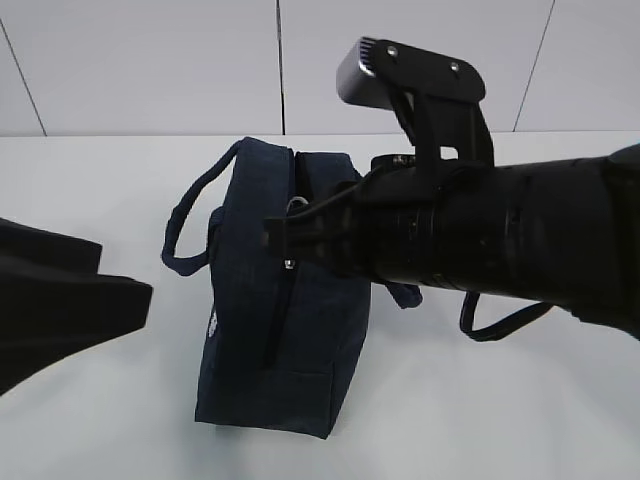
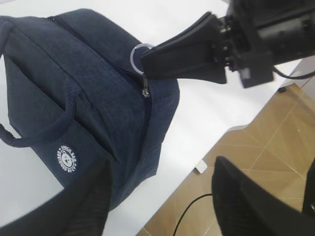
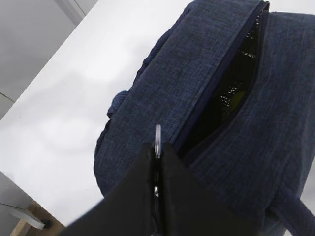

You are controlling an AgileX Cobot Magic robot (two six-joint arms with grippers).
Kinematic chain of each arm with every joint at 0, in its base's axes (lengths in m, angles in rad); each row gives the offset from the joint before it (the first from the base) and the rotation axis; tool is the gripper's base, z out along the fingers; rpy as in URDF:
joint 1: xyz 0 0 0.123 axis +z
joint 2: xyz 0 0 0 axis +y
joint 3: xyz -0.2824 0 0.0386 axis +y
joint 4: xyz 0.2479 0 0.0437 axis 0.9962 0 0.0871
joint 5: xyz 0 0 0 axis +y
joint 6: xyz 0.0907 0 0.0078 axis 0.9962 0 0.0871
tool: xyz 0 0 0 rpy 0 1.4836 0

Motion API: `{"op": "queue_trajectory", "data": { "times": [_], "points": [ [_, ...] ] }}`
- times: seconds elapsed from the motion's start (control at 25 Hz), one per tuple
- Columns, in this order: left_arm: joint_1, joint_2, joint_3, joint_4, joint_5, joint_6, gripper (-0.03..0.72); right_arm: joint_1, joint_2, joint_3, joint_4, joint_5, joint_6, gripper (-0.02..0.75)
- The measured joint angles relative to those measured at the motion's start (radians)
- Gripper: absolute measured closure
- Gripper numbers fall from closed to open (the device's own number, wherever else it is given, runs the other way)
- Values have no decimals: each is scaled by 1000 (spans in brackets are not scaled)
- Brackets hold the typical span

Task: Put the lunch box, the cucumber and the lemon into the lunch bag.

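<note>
White bench carried the lunch bag, upright near the middle, zipper partly undone. Right gripper was pressed together, pinching the metal ring pull at the bag's top. Left gripper hung spread and empty beside the bag's logo side. Lemon, cucumber, lunch box couldn't be made out.

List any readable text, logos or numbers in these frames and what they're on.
Round white logo on the side of the lunch bag: a ring of lettering around a small figure, too blurred to read in the left wrist view.
The same logo shows only as an edge-on sliver in the exterior view: unreadable.
No other text, labels or numbers visible.
</note>
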Motion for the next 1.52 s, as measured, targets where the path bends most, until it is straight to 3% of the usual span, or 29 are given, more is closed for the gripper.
{"op": "queue_trajectory", "data": {
  "times": [0.92,1.04,1.2,1.24,1.52],
  "points": [
    [2,450,48,7,-323,34,243,0,0,0,0,3,-2,731],
    [2,491,48,-4,-347,34,335,0,0,0,0,5,-2,731],
    [2,508,48,-13,-361,34,614,0,0,0,0,7,-2,731],
    [2,510,48,-13,-363,34,655,0,0,0,0,7,-2,731],
    [2,510,48,-15,-367,34,689,0,0,-14,0,7,-3,731]
  ]
}}
